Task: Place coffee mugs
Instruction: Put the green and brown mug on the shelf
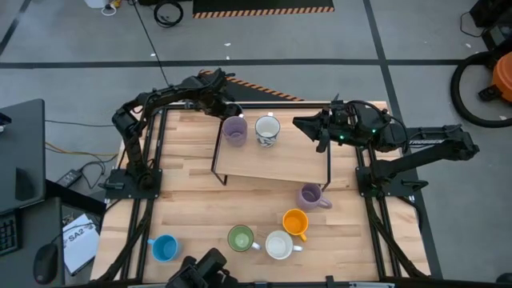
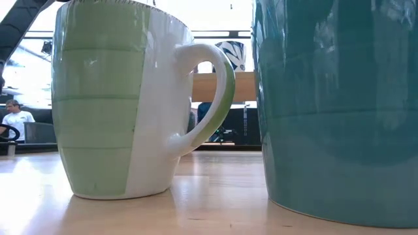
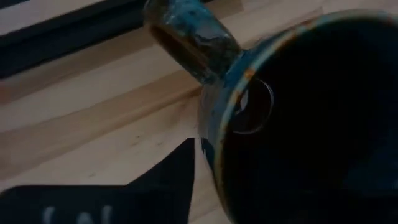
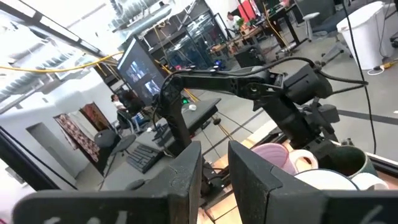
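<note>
Reaching across the desk toward 12 o'clock, the left gripper sits by a dark mug behind the raised shelf; whether its fingers grip it, I cannot tell. The right gripper hovers at 1 o'clock, fingers partly open, holding nothing.

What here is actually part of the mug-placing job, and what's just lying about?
Part of the job:
lavender mug and patterned white mug on the wooden rack; second lavender mug, orange mug, green mug, white mug, blue mug on the table; dark mug at the left claw; right claw waiting beside the rack.

Just lying about:
papers; cable coil on the floor.
</note>
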You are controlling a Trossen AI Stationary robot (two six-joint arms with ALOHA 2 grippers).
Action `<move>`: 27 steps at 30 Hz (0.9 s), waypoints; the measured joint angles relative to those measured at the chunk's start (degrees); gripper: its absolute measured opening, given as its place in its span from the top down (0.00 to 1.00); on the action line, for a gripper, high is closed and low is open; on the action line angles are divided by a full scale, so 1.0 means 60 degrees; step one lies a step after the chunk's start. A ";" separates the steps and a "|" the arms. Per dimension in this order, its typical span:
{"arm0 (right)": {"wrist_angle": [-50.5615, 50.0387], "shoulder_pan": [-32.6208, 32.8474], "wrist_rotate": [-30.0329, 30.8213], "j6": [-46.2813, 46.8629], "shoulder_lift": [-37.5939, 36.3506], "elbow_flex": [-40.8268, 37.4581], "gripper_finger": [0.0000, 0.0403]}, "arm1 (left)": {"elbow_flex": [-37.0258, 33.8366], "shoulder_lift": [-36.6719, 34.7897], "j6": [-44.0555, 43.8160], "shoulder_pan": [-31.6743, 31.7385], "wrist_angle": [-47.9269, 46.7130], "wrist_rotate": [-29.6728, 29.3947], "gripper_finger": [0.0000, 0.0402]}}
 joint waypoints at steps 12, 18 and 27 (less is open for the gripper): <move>0.0015 0.0004 -0.0004 0.0000 0.0000 0.0000 0.79 | 0.0000 0.0011 0.0458 0.0011 -0.0018 -0.0279 0.90; 0.0080 0.0004 -0.0175 0.0058 0.0000 0.0000 0.79 | -0.0007 -0.0064 0.0556 0.0142 -0.0028 -0.0255 0.90; 0.0079 0.0000 -0.0189 0.0069 0.0000 0.0000 0.79 | -0.0007 -0.0787 0.0736 0.0734 -0.0026 -0.0279 0.90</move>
